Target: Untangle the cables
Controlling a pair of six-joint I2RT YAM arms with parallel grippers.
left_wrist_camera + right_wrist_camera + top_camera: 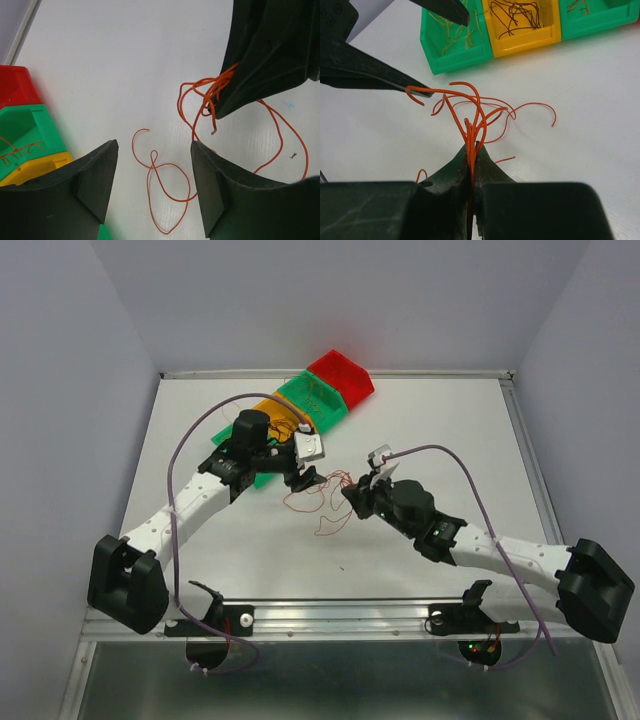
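Observation:
My right gripper (472,149) is shut on a bundle of thin orange cables (470,107) and holds them well above the white table; their free ends curl up and outward. In the top view it (350,496) sits mid-table, facing my left gripper (306,478). My left gripper (154,146) is open and holds nothing. A single looped orange cable (167,185) lies on the table below its gap. One of its fingers (375,75) has its tip next to a curled cable end. The held bundle also shows in the left wrist view (215,90).
A row of small bins lies at the back: a red bin (340,375), a green bin (310,395) and a yellow bin (520,27) holding dark wires, and another green bin (455,42) holding yellowish wires. Purple arm cables arch above both arms.

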